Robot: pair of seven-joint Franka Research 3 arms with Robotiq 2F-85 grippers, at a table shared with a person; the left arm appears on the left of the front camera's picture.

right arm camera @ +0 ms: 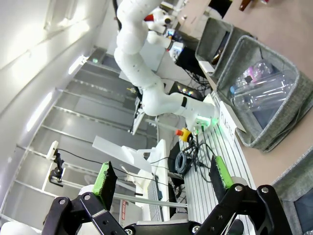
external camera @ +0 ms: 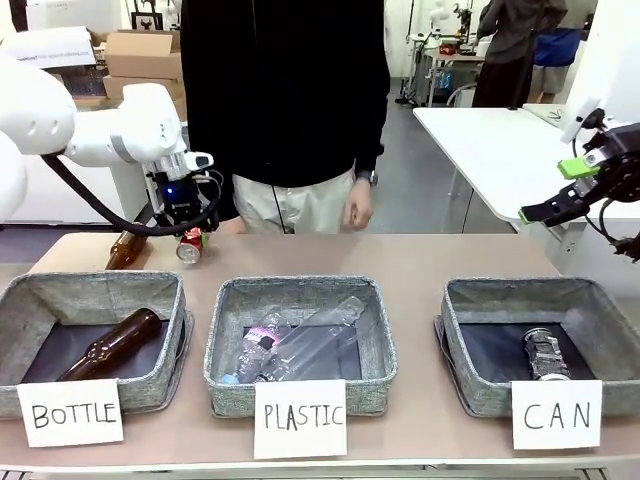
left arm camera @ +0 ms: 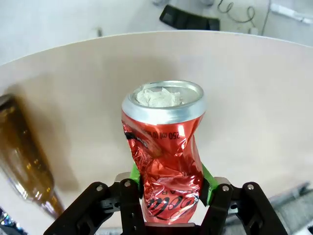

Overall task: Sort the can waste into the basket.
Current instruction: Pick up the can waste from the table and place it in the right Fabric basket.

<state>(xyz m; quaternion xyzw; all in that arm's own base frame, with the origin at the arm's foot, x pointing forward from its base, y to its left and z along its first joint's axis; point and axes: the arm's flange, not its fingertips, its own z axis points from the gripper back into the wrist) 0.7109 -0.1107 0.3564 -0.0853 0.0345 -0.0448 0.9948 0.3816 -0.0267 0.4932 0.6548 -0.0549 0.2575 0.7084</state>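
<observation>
The CAN basket (external camera: 462, 300) sits at four o'clock with the silver can (external camera: 545, 352) inside. My right gripper (external camera: 562, 190) hangs spread and empty. At nine o'clock my left gripper (external camera: 190, 232) pinches the red can (left arm camera: 164, 147) at its crumpled end. I judge it light, thin-walled and easily crushed.

basket (external camera: 457, 330) open-topped, free tabletop (external camera: 420, 258) behind — person (external camera: 285, 90) beyond
</observation>
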